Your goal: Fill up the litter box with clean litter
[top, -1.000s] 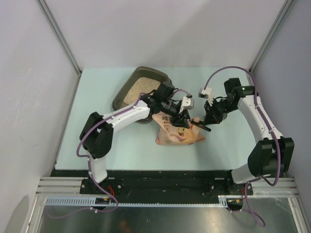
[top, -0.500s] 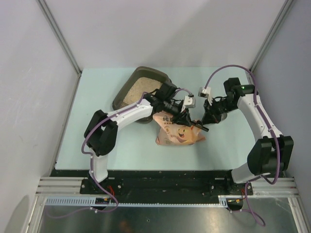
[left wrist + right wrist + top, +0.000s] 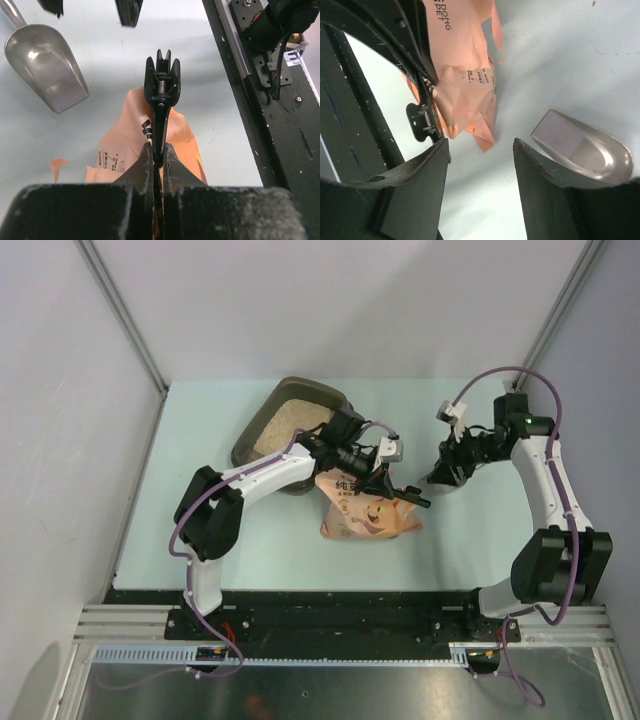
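While the left hand [image 3: 157,152] is pinched narrow on the handle of a black spring clip [image 3: 162,85], that clip sits on the top edge of a salmon-pink plastic bag [image 3: 125,145]. The bag lies on the pale green counter [image 3: 200,510], just in front of the dark grey-brown shallow plastic litter box [image 3: 255,425].

The litter box stands at the far left-centre of the counter, with its far corner near the back edge. The left arm crosses over its right end. Pale beige sandy clean litter [image 3: 285,420] covers the floor of the tray.

The right hand [image 3: 481,150] hangs to the right of the bag with its fingers wide apart and nothing between them. It is poised over the grey metal scoop [image 3: 45,65], which lies on the counter just beside the bag's crumpled corner. In the left wrist view, the tips of the right hand's fingers show at the top edge, above the scoop.

Bare counter runs along the left side, along the near edge in front of the bag, and to the left of the right arm.

On the bag, the right wrist view shows the letters "DONG" over "PET" and a block of small print too fine to read. From above, a cartoon cat face and Chinese characters show on its front.
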Controlling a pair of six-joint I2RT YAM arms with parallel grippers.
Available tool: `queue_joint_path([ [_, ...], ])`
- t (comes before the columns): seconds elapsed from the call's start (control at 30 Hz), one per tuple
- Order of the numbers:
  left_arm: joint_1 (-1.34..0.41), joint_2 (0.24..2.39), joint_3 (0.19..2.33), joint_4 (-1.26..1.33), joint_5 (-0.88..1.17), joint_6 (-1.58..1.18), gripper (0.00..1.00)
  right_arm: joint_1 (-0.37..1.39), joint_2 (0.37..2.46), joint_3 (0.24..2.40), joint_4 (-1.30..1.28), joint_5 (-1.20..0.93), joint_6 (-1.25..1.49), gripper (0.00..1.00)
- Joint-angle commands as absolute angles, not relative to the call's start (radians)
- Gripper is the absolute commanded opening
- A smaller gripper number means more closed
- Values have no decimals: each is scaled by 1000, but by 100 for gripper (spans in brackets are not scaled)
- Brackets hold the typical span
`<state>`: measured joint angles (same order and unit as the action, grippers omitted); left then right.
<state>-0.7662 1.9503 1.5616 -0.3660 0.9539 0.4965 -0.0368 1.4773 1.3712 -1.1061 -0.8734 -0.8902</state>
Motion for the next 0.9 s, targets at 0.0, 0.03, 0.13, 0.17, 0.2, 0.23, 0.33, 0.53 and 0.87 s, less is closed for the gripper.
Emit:
queue_joint_path([
  [0.0,-769,1956,1597,-396,954,489,0,-52,1422,1402,-1188,-948,-1015,60],
  [0.03,-769,1956,1597,-394,953,492,0,-43,1430,1402,-1259,-957,-1091,60],
  [0.13,-769,1957,1601,-396,951,489,0,-3,1457,1394,-1324,-957,-1156,67],
  [0.17,-769,1959,1603,-396,953,489,0,-3,1459,1390,-1324,-959,-1163,68],
  [0.2,-769,1960,1606,-394,954,488,0,-3,1457,1378,-1312,-954,-1158,69],
  [0.23,-769,1963,1611,-396,954,488,0,29,1453,1368,-1258,-939,-1113,70],
  [0.33,-769,1968,1617,-394,956,485,0,44,1437,1350,-1191,-939,-1078,72],
  [0.53,-767,1968,1621,-394,953,483,0,92,1445,1329,-1134,-902,-1029,68],
  [0.87,-767,1971,1623,-396,951,469,0,110,1448,1310,-1101,-864,-1022,59],
])
